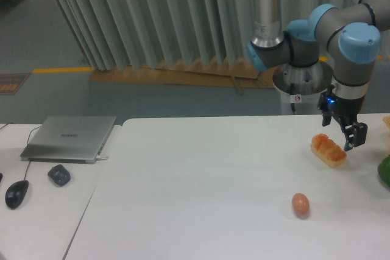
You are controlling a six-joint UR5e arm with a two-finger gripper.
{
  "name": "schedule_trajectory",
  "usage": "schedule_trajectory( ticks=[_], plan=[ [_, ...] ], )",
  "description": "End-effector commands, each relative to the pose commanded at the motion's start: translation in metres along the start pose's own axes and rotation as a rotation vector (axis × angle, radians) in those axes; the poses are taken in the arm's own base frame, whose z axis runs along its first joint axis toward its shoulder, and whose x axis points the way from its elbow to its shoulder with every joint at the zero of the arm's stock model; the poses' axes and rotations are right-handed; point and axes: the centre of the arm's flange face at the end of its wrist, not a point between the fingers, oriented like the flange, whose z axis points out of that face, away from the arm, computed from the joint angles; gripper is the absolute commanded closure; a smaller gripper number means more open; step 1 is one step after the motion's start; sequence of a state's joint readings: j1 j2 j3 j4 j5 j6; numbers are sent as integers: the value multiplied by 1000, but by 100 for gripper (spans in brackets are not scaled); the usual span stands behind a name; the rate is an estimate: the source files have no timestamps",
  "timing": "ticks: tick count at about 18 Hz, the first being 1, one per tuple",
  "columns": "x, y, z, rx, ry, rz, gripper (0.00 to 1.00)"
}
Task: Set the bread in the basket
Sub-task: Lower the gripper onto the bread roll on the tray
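The bread (328,150), a small golden-orange loaf with a lumpy top, lies on the white table (201,187) near its right side. My gripper (342,130) hangs just above and slightly right of the loaf, pointing down. Its black fingers (356,135) stand apart with nothing between them, so it is open and apart from the bread. The basket is out of view.
A small brownish-orange egg (300,204) sits in front of the bread. A green object (385,172) is cut off at the right edge. On the left table are a closed laptop (70,138), a mouse (16,193) and a dark lump (59,175).
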State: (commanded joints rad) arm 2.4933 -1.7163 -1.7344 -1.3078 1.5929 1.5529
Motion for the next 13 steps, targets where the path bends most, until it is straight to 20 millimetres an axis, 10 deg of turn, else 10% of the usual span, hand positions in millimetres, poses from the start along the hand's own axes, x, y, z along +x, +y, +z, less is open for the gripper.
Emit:
schedule_trajectory(
  ticks=[13],
  plan=[
    [16,0,25,-205,121,475,0]
  ],
)
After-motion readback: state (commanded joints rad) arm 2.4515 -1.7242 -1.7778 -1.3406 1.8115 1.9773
